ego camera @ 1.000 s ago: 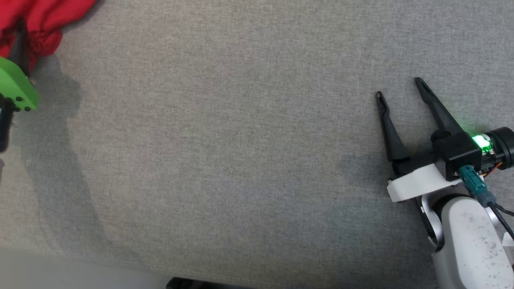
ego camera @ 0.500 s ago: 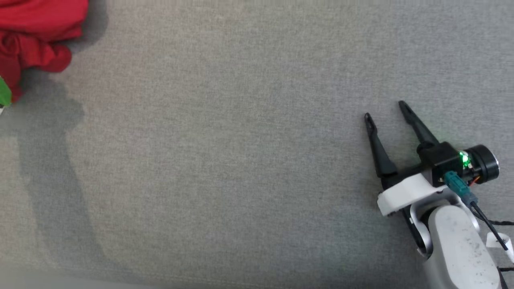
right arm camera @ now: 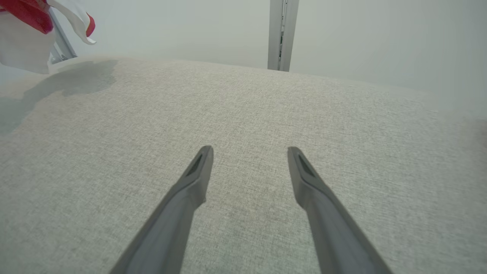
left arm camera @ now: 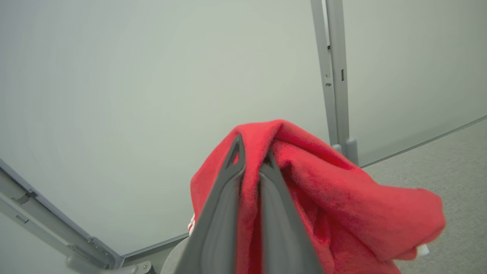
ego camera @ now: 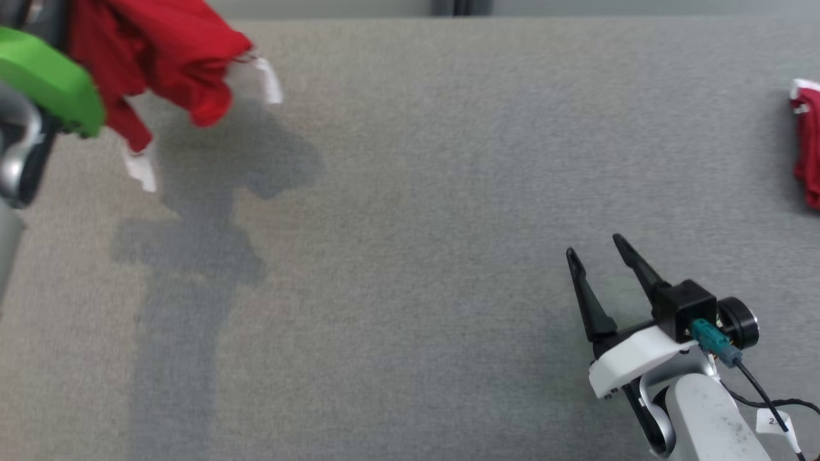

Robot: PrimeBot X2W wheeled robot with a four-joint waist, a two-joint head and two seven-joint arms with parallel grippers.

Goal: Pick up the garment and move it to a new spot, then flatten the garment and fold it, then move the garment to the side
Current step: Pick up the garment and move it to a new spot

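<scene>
The garment (ego camera: 160,45) is red with white trim and hangs bunched above the grey table (ego camera: 410,224) at the far left, casting a shadow below it. In the left wrist view my left gripper (left arm camera: 253,148) is shut on the garment (left arm camera: 342,198), with red cloth pinched between its fingers and draping to the right. The arm's green wrist housing (ego camera: 51,77) sits just left of the cloth. My right gripper (ego camera: 594,246) hovers open over bare table at the lower right, and its own view shows the right gripper (right arm camera: 250,150) with nothing between its fingers.
Another red cloth (ego camera: 808,141) lies at the table's right edge. A grey post (ego camera: 461,6) stands behind the table's far edge, in front of a pale wall (left arm camera: 152,76). The hanging garment's red and white hem (right arm camera: 76,19) shows at the right wrist view's top left.
My left gripper has shut on the red garment and lifted it off the table. The head camera has shifted, so the whole picture has moved. The right gripper stays open.
</scene>
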